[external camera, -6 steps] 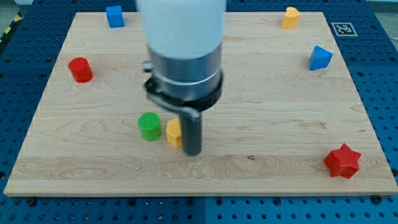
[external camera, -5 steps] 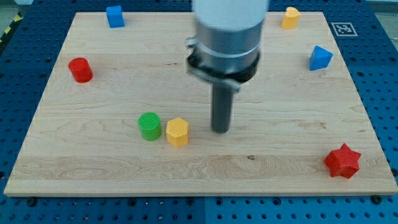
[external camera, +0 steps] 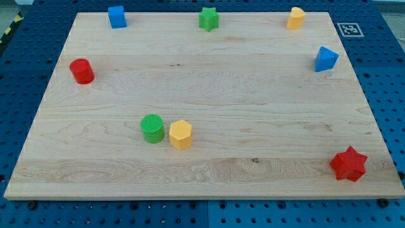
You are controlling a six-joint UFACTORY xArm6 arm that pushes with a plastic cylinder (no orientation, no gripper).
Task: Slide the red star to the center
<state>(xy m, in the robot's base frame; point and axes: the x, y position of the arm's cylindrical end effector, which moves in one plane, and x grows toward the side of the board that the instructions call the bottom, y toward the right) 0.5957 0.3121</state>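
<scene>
The red star [external camera: 348,164] lies near the board's bottom right corner, far from the middle of the wooden board [external camera: 253,95]. My tip and the arm do not show anywhere in the camera view, so its place relative to the blocks cannot be told.
A green cylinder [external camera: 152,128] stands close to a yellow hexagonal block [external camera: 180,134] left of centre. A red cylinder [external camera: 81,71] sits at the left. A blue cube [external camera: 116,16], a green star [external camera: 208,18] and a yellow block [external camera: 295,18] line the top edge. A blue block [external camera: 326,59] sits at the right.
The arm moved from beside the yellow hexagonal block towards the view's upper right, then left the view entirely. The green star at the top is now uncovered. No block moved.
</scene>
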